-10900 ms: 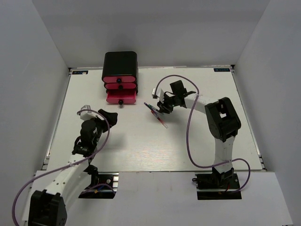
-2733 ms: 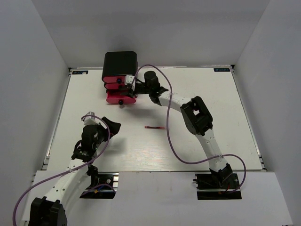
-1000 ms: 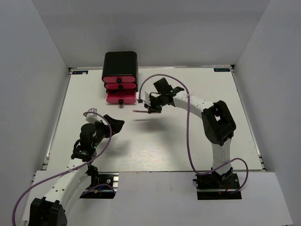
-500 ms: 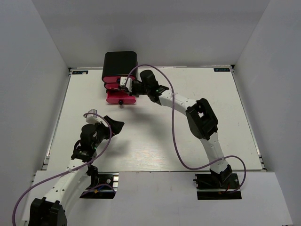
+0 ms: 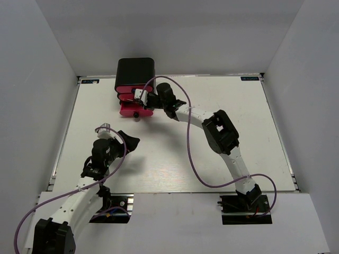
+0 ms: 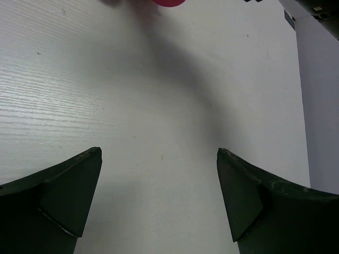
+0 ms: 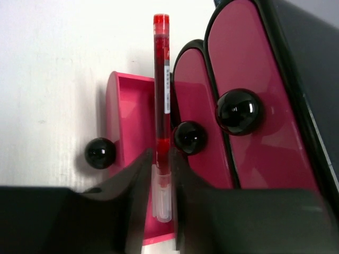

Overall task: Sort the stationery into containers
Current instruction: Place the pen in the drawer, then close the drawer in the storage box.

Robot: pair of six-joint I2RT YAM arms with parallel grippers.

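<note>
The containers are three pink drawers in a glossy black cabinet [image 5: 136, 69] at the back of the table. Its bottom drawer [image 5: 136, 109] [image 7: 130, 116] is pulled out; the middle [image 7: 198, 106] and top [image 7: 249, 69] drawers are pushed in. My right gripper [image 5: 142, 98] [image 7: 161, 159] is over the open drawer, its jaws close against both sides of a thin red pen [image 7: 161, 79] that runs lengthwise above the drawer's inside. My left gripper [image 5: 130, 140] [image 6: 159, 159] is wide open over bare table, holding nothing. No other stationery shows.
Round black knobs [image 7: 100, 153] stick out from the drawer fronts. The white table [image 5: 212, 159] is enclosed by grey walls on three sides. The right arm's purple cable [image 5: 189, 159] loops across the table's middle.
Over the last second my right gripper has carried the red pen from mid-table to above the open bottom drawer. The left arm has barely moved.
</note>
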